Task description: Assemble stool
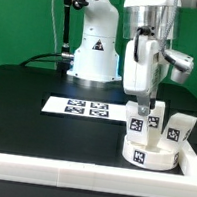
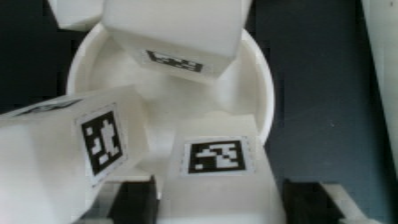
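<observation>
The round white seat (image 1: 151, 157) lies flat near the front right corner and fills the wrist view (image 2: 267, 95). My gripper (image 1: 139, 102) points straight down over it, and its dark fingers (image 2: 146, 200) are shut on a white tagged leg (image 1: 137, 120) that stands on the seat. In the wrist view this leg (image 2: 219, 150) sits between the fingers of the gripper (image 2: 231, 205). A second leg (image 1: 157, 114) stands upright on the seat just beside it. A third leg (image 1: 180, 128) leans off the seat to the exterior view's right. Two other legs show in the wrist view, one tilted (image 2: 80, 140) and one farther away (image 2: 169, 40).
The marker board (image 1: 85, 109) lies flat on the black table, left of the seat in the exterior view. Long white border rails run along the front (image 1: 76, 174) and the right (image 1: 191, 159), close to the seat. The robot base (image 1: 95, 56) stands behind.
</observation>
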Controlling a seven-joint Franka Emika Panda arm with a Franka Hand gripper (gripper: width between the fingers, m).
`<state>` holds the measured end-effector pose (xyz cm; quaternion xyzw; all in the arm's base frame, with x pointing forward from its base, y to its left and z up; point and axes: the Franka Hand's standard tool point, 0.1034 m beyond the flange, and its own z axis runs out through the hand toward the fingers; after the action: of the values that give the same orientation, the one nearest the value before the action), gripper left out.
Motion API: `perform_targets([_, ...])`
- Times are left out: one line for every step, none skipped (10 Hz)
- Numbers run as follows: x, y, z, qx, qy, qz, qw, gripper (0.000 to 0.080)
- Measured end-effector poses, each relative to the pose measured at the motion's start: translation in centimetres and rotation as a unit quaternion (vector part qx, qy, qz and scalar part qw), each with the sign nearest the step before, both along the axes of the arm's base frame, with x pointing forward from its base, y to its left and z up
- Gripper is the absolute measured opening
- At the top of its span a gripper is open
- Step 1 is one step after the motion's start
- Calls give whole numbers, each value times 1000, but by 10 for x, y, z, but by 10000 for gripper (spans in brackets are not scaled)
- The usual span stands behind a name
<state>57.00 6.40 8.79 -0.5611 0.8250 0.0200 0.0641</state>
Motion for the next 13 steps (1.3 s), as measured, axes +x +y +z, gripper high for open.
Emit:
perform_targets([0,0,0,-1,0,8,1000,419])
perform_targets([0,2,1,-3,6,36,999,585])
perform_targets([2,5,6,-6,14,65,998,585])
perform_targets([5,7,9,-6,9,73,997,637])
perform_targets([6,9,14,-7,5,129,992,637])
perform_targets([9,10,19,-9,-5,182,983,646])
perform_targets([9,9,16,-13,-8,211,977,649])
perform_targets([8,9,15,-15,-10,241,970,649])
perform_targets([8,8,15,-17,-13,268,963,649])
perform_targets([8,8,15,-19,-17,305,952,649])
perform_targets([8,8,15,-21,-19,325,945,649])
perform_targets([8,7,14,-30,-23,384,923,649])
perform_targets([9,6,15,-44,-22,448,893,649])
